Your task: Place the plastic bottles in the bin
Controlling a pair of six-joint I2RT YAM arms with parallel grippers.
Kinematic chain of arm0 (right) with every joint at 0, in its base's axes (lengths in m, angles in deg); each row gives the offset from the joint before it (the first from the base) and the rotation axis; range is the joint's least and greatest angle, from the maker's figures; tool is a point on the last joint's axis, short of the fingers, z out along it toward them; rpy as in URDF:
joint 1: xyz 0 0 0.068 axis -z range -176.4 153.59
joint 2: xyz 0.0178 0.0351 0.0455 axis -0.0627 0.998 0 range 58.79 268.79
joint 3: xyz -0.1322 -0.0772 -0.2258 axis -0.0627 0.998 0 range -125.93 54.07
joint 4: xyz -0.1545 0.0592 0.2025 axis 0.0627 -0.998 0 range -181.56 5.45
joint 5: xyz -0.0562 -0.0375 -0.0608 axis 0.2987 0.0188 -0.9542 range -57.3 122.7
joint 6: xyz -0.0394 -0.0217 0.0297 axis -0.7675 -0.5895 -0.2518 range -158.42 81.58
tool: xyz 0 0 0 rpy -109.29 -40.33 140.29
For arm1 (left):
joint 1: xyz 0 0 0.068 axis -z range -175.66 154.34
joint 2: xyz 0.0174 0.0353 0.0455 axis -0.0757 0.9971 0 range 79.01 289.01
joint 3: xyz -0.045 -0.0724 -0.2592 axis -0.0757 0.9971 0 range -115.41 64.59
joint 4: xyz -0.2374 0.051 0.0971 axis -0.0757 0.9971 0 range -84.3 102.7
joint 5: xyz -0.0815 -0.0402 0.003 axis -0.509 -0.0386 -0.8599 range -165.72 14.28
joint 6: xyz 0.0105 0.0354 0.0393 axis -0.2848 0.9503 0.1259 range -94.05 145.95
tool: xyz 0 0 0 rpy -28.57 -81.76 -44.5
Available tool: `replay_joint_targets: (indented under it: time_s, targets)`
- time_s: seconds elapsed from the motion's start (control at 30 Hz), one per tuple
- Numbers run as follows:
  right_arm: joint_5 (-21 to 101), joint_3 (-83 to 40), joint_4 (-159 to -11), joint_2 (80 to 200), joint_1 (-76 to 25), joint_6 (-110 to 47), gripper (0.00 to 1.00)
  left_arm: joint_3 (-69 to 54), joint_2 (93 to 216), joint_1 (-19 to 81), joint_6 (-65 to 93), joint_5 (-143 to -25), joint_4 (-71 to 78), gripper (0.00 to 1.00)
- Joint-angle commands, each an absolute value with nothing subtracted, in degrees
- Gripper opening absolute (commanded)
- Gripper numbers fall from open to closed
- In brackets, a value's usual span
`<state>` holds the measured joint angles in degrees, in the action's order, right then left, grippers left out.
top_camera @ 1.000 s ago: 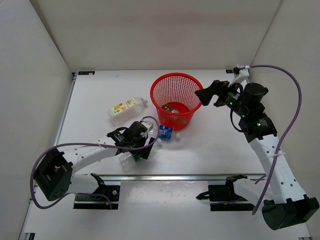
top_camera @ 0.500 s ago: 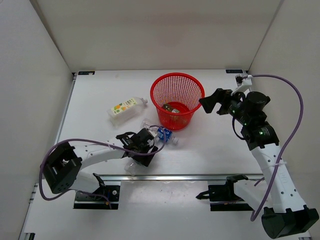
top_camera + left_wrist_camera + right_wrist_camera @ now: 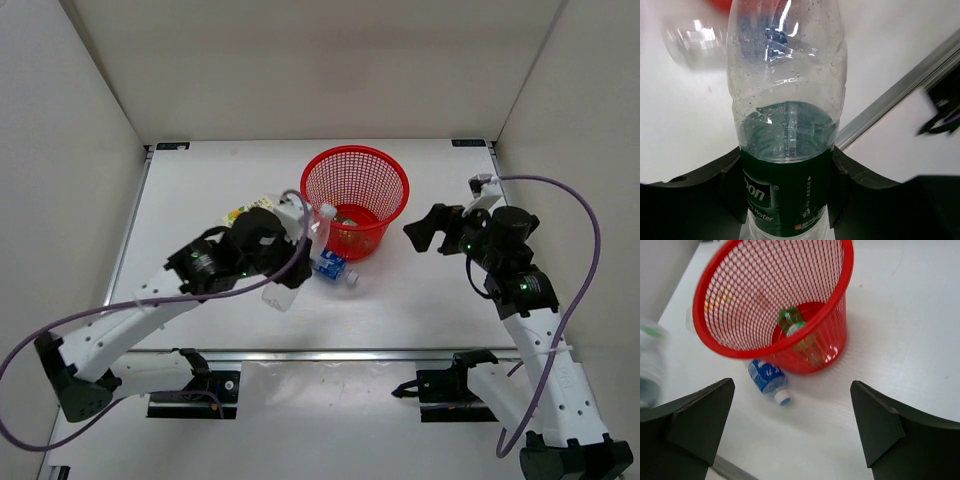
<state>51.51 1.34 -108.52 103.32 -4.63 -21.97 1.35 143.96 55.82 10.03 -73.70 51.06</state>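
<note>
My left gripper (image 3: 290,255) (image 3: 787,192) is shut on the clear bottle with the dark green label (image 3: 283,288) (image 3: 785,100), held off the table just left of the bin (image 3: 355,165) (image 3: 715,335); its fingers (image 3: 837,175) press both sides of the label. The green tinted bottle (image 3: 792,322) lies inside the red mesh bin. At the bin's front foot, the blue-label bottle (image 3: 333,268) (image 3: 765,377) lies on the table. The white fruit-print bottle (image 3: 237,213) is mostly hidden behind the left arm. To the right of the bin, my right gripper (image 3: 428,226) (image 3: 792,385) hangs open and holds nothing.
White walls enclose the table on three sides. An aluminium rail (image 3: 350,352) (image 3: 900,90) runs along the near edge. The right arm's purple cable (image 3: 590,230) loops above that arm.
The left gripper closed on the green-label bottle near the front rail and lifted it up toward the bin. The right gripper drew back slightly to the right, still open.
</note>
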Motion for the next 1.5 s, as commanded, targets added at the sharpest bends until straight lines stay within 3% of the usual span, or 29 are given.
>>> replay_joint_targets:
  time_s: [0.0, 0.1, 0.17, 0.27, 0.4, 0.47, 0.57, 0.63, 0.67, 0.87, 0.97, 1.2, 1.47]
  targets:
    - [55.53, 5.54, -111.01, 100.11, -5.89, -24.78, 0.99, -9.12, 139.75, 54.17, 11.62, -75.81, 51.60, 0.51]
    - [55.99, 12.04, -108.56, 96.24, -9.32, -25.41, 0.99, -13.53, 140.79, 53.74, 13.81, -71.95, 43.52, 0.56]
    - [54.50, 15.12, -108.63, 95.53, -14.22, -25.85, 0.99, -13.28, 144.47, 52.77, 15.66, -68.01, 30.55, 0.69]
    - [52.74, 17.05, -108.38, 95.97, -21.86, -26.91, 1.00, -18.09, 153.94, 50.66, 17.16, -66.42, 20.84, 0.60]
    - [48.27, 20.84, -102.85, 95.27, -31.80, -26.73, 0.99, -29.77, 168.27, 51.45, 18.56, -63.51, 16.43, 0.57]
    - [46.76, 21.89, -100.56, 96.40, -33.58, -25.77, 0.99, -35.57, 172.93, 52.24, 19.18, -61.06, 16.68, 0.62]
    - [47.46, 22.51, -97.58, 98.86, -33.50, -25.24, 0.99, -38.93, 178.31, 51.89, 18.22, -59.20, 17.21, 0.60]
    - [48.08, 23.04, -95.73, 100.01, -32.36, -25.67, 0.99, -39.56, 180.25, 51.27, 17.00, -57.72, 18.26, 0.82]
    - [48.69, 23.30, -95.11, 100.79, -31.83, -25.33, 1.00, -39.38, 180.35, 51.27, 16.64, -57.53, 18.70, 0.99]
    - [46.51, 21.90, -93.17, 106.76, -34.37, -29.97, 0.99, -34.90, 172.97, 52.07, 15.60, -55.07, 20.19, 0.98]
    - [43.60, 19.97, -91.25, 111.33, -38.14, -32.52, 0.99, -32.90, 167.27, 47.78, 6.48, -57.17, 30.36, 0.99]
    - [41.67, 16.90, -85.34, 122.49, -41.31, -36.91, 0.99, -5.32, 143.91, 28.62, -9.46, -61.77, 46.11, 0.99]
    - [42.37, 13.64, -77.97, 132.26, -43.51, -42.72, 0.99, 5.70, 129.47, 24.03, -12.81, -58.67, 60.80, 0.99]
